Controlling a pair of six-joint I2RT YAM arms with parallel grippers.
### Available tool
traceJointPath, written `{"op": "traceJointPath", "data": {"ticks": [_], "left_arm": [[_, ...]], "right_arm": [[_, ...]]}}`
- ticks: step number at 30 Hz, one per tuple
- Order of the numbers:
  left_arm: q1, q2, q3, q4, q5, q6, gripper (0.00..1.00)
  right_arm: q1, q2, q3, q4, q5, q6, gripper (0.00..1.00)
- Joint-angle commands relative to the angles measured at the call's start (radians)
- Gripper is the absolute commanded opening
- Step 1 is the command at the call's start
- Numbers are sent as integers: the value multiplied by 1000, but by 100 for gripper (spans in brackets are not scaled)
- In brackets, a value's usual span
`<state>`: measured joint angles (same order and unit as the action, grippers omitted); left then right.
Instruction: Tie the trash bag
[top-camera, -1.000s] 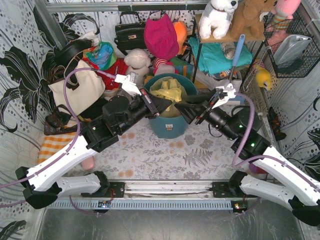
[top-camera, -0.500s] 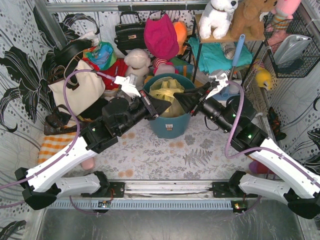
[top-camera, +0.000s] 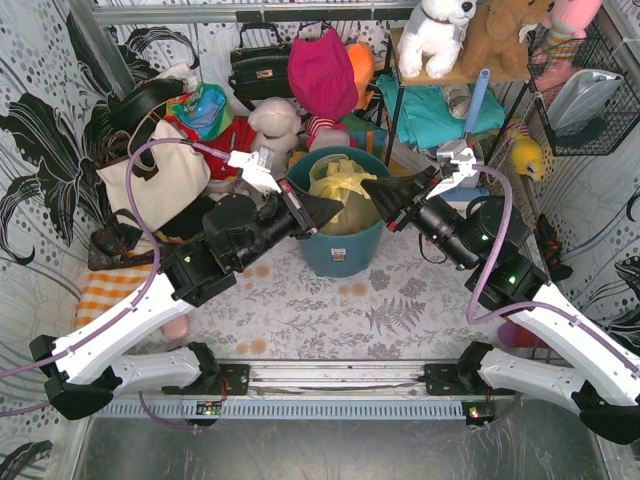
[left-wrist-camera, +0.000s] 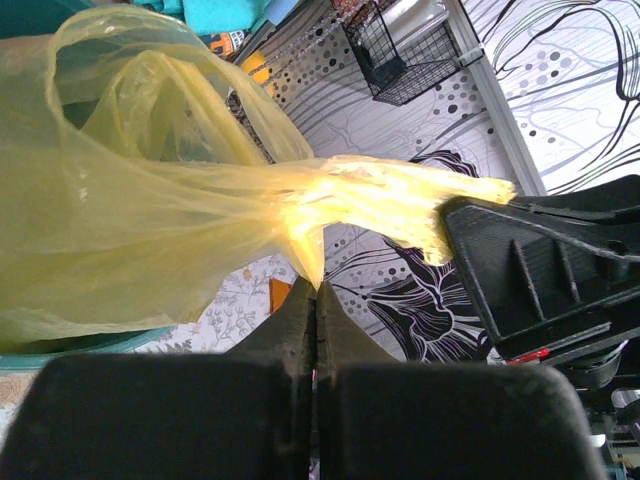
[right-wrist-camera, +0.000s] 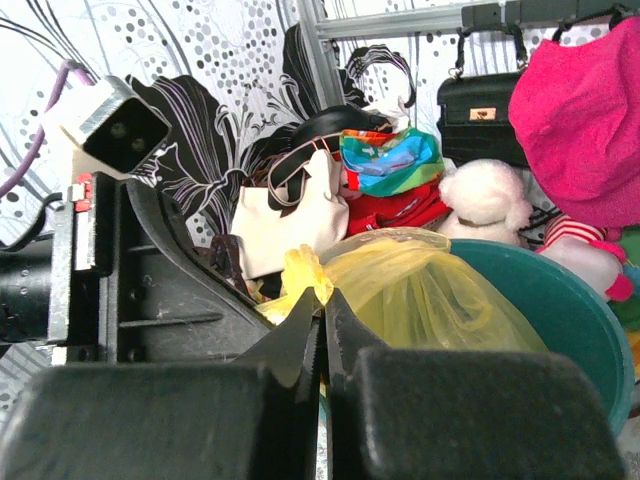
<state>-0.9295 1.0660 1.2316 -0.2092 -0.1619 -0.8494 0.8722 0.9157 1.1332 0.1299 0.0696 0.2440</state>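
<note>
The trash bag (top-camera: 338, 180), thin yellow-green plastic, sits in the round teal bin (top-camera: 340, 255) at the back centre, its top pulled up into a bunch. My left gripper (top-camera: 336, 206) reaches in from the left. In the left wrist view it (left-wrist-camera: 317, 290) is shut on a fold of the trash bag (left-wrist-camera: 150, 230). From the right comes my right gripper (top-camera: 369, 185). The right wrist view shows it (right-wrist-camera: 322, 300) shut on a gathered yellow tuft of the trash bag (right-wrist-camera: 430, 290). The two grippers pinch the bag a short way apart above the bin.
A cream tote (top-camera: 160, 185) leans at the left, with a black handbag (top-camera: 260, 65) and a pink bag (top-camera: 322, 70) behind the bin. Plush toys fill a shelf (top-camera: 440, 75) at the back right. A wire basket (top-camera: 590, 100) hangs on the right wall.
My right gripper has moved up and back over the bin and shut on the bag's top. The left gripper has stayed shut on the bag, almost still.
</note>
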Motion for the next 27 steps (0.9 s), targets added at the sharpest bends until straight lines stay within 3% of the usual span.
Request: {"op": "traceJointPath", "data": {"ticks": [1,11,27], "left_arm": [[-4,-8,9,83,-3,35,0],[-1,18,35,79,5,50,0],[-1,25,36,75,16,41,0]], "right_arm": [[5,0,-12,-16,61,48,0],[5,10,-141,64,97,176,0],[5,113,-404,644,159,363,0]]}}
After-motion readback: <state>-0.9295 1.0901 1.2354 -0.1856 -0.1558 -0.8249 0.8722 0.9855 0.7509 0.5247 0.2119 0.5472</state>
